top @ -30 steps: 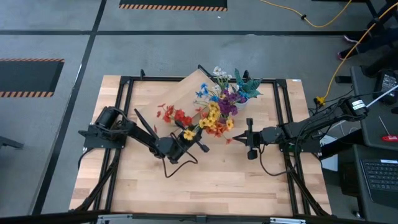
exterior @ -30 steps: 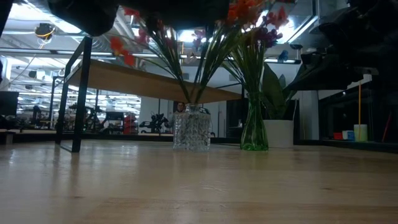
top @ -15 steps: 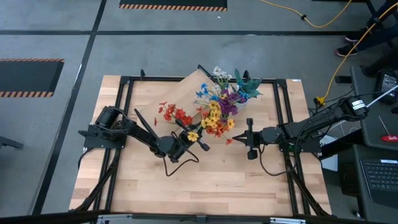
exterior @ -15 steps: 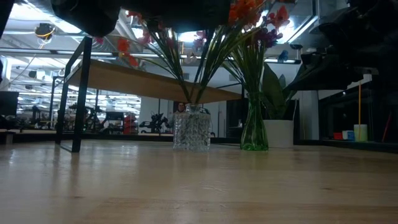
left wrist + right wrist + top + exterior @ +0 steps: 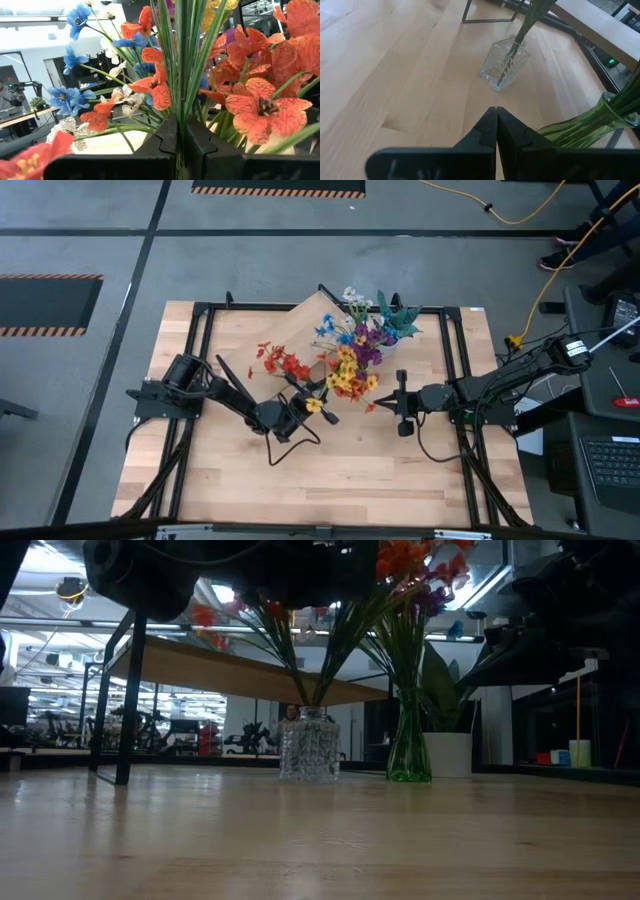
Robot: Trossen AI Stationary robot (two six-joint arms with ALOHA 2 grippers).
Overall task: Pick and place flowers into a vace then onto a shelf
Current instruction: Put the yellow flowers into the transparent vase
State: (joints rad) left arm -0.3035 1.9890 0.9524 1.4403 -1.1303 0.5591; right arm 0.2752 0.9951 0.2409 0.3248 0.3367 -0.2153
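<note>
A bunch of flowers with red [image 5: 280, 363], yellow [image 5: 345, 375] and blue [image 5: 67, 97] blooms stands with its green stems in a clear cut-glass vase [image 5: 308, 745] on the table. My left gripper [image 5: 305, 408] is shut on these stems above the vase. A second bunch fills a green glass vase [image 5: 408, 750] beside it. The shelf [image 5: 300, 325] stands behind, on black legs. To the right of the vases, my right gripper [image 5: 400, 415] hovers shut above the table with nothing in it. My left gripper pinches a few thin green stems [image 5: 181, 125] between its two fingers, below the blooms. The fingers come nearly level from the table's left and lie across the stems. The stems' lower ends [image 5: 512, 52] sit in the clear vase, which stands on the table.
A spiky green plant [image 5: 397, 320] in a white pot [image 5: 447, 753] stands at the far right, behind the green vase. The shelf's black leg [image 5: 128, 700] stands left of the vases. Bare tabletop [image 5: 350, 470] lies toward the near edge.
My left gripper, still shut on the stems, has sunk slightly toward the clear vase. The bunch has shifted with it: the yellow bloom by the fingers has moved toward the table's right, and the red blooms have moved slightly toward the far edge.
</note>
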